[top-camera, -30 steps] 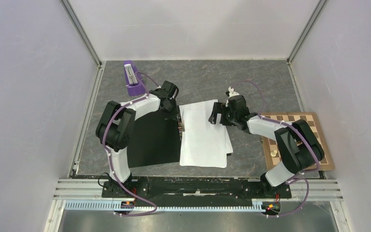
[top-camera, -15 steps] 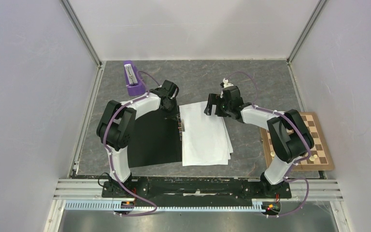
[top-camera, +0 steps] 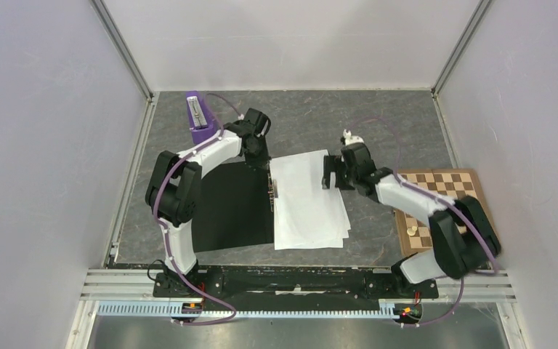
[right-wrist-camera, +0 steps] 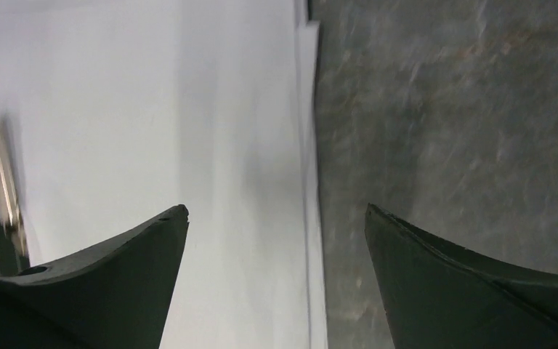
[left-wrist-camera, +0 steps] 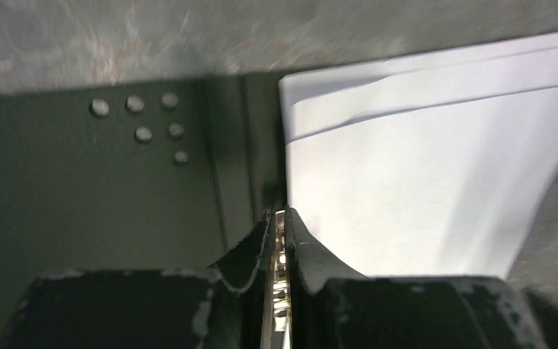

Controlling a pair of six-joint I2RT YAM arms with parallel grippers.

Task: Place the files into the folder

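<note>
The folder (top-camera: 232,211) lies open, black inside up, with its metal spine clip (top-camera: 272,190) down the middle. The white files (top-camera: 309,203) lie stacked, slightly fanned, on its right half. My left gripper (top-camera: 264,158) is at the far end of the spine. In the left wrist view it (left-wrist-camera: 280,212) is shut with the metal clip (left-wrist-camera: 280,254) between its fingers, the files (left-wrist-camera: 421,167) to the right and the black folder (left-wrist-camera: 80,203) to the left. My right gripper (top-camera: 332,173) is open and empty. In the right wrist view it (right-wrist-camera: 276,211) straddles the right edge of the files (right-wrist-camera: 152,109).
A purple box-shaped object (top-camera: 199,116) stands at the far left, behind the left arm. A chessboard (top-camera: 447,211) with a few small pieces (top-camera: 412,231) lies at the right under the right arm. Grey walls enclose the table on three sides.
My right gripper swung left over the files' far edge, then came back right to their right edge. The sheets' near ends shifted a little. My left gripper edged slightly toward the far side.
</note>
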